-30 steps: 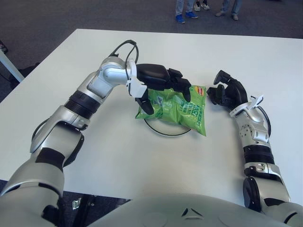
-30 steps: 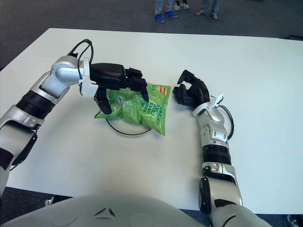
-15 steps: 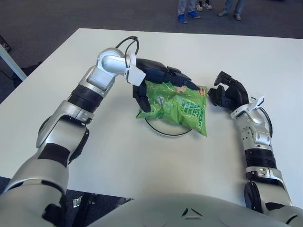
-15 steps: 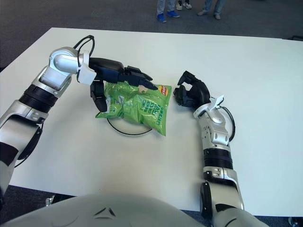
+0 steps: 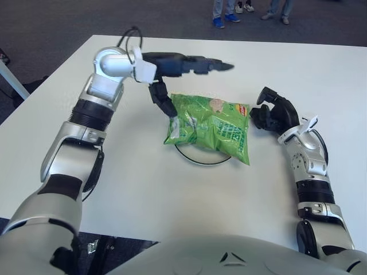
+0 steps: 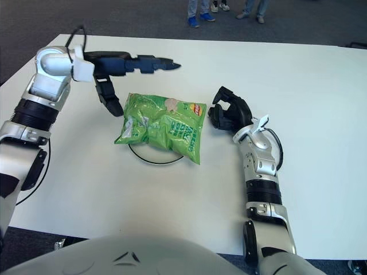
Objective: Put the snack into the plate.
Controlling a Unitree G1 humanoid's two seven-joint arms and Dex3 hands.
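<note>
Left eye view: green snack bag (image 5: pixel 211 126) lying across plate (image 5: pixel 202 161), covering most of it, only near rim visible as dark arc. Left hand (image 5: pixel 182 69) above bag's far-left corner, fingers spread wide, two stretched out flat, thumb pointing down near bag edge, gripping nothing. White table (image 5: pixel 143 189) underneath.

Right eye view: right hand (image 6: pixel 229 112) just beside bag's right end, fingers curled, nothing in grasp; contact with bag unclear. Bag apart from left hand's long fingers.

Bright, even light; soft shadows; sharp.
</note>
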